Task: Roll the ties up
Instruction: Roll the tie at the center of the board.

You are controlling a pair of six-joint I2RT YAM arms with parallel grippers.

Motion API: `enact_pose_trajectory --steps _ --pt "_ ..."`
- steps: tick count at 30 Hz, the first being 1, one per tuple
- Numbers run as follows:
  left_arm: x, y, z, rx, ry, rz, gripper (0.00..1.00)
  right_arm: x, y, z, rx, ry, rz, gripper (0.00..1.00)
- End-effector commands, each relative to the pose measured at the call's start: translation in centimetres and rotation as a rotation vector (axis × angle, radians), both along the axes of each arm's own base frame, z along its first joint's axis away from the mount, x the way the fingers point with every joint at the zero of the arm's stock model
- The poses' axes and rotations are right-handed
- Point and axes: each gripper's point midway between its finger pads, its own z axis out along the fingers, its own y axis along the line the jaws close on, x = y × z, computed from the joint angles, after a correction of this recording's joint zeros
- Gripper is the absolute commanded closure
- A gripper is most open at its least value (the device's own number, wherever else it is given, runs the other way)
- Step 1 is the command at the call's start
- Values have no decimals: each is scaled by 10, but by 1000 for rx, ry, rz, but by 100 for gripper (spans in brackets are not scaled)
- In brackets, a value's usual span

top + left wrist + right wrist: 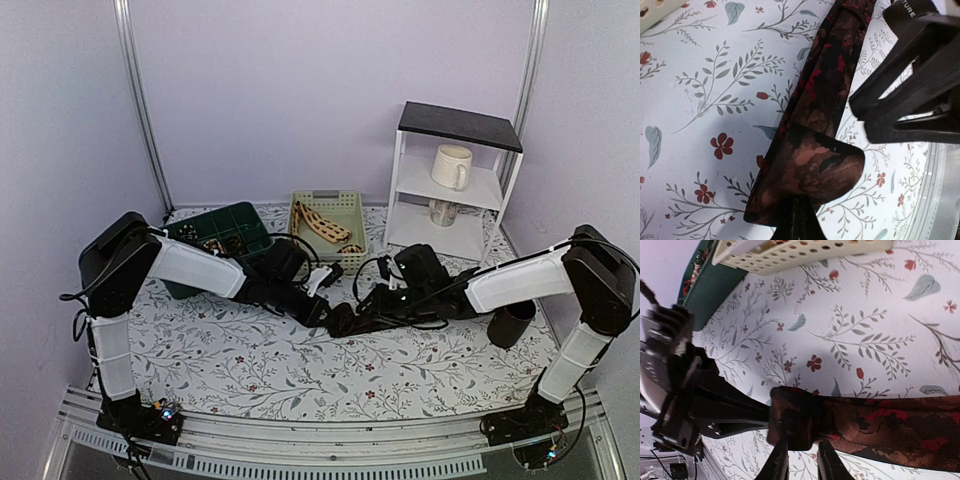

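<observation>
The left gripper (798, 210) has its two black fingers pressed almost together, pinching the folded end of the dark tie (815, 120). In the right wrist view its fingers come in from the left as a long narrowing wedge that ends on that same fold. The right gripper (801, 445) shows a narrow gap between its fingers, with the tips at the near edge of the fold; whether they pinch the fabric cannot be told

The dark tie lies on the tablecloth (260, 360) at the middle of the table, where the two arms meet. It is brown-black with red blotches, soft and creased, doubled over at one end into a rounded flap, and its flat band runs off to the right under the right arm

At the far left stands a dark green bin (250, 222) divided into compartments, with small patterned coiled ties (215, 243) in it. Just to its right a pale perforated basket (350, 205) holds a beige tie (322, 222) with dark markings, lying loose. A white shelf (455, 120) with a black top at the far right carries a cream mug (452, 166) and, lower down, a second mug (443, 212). A black cup (512, 322) stands at the right, beside the right arm. The cloth is white, printed with grey leafy sprigs and small red flowers
</observation>
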Motion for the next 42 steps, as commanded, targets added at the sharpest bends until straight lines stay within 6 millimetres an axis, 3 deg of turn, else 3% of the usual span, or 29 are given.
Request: enact_pose_trajectory --steps 1,7,14,19,25,27,32,38,42 --pt "-3 -8 3 -7 6 -28 100 8 1 33 76 -72 -5 74" --pt "-1 -13 9 -28 -4 -29 100 12 12 24 106 -49 32 59" --pt "1 -16 8 -30 0 -29 98 16 28 10 110 -12 74 58" --pt "-1 -13 7 -26 4 -23 93 13 22 -9 80 30 53 61" --pt "-6 -9 7 -37 0 -20 70 4 16 -17 101 54 39 66" --pt "-5 -8 28 -78 -54 -18 64 1 14 -19 118 55 32 67" --pt "-1 -3 37 -75 -151 -17 43 -5 13 -23 155 41 40 70" --pt "7 5 34 -25 -211 -27 41 -4 15 -24 173 36 47 73" --pt "14 10 32 -32 -178 3 54 -1 20 -15 193 21 67 73"
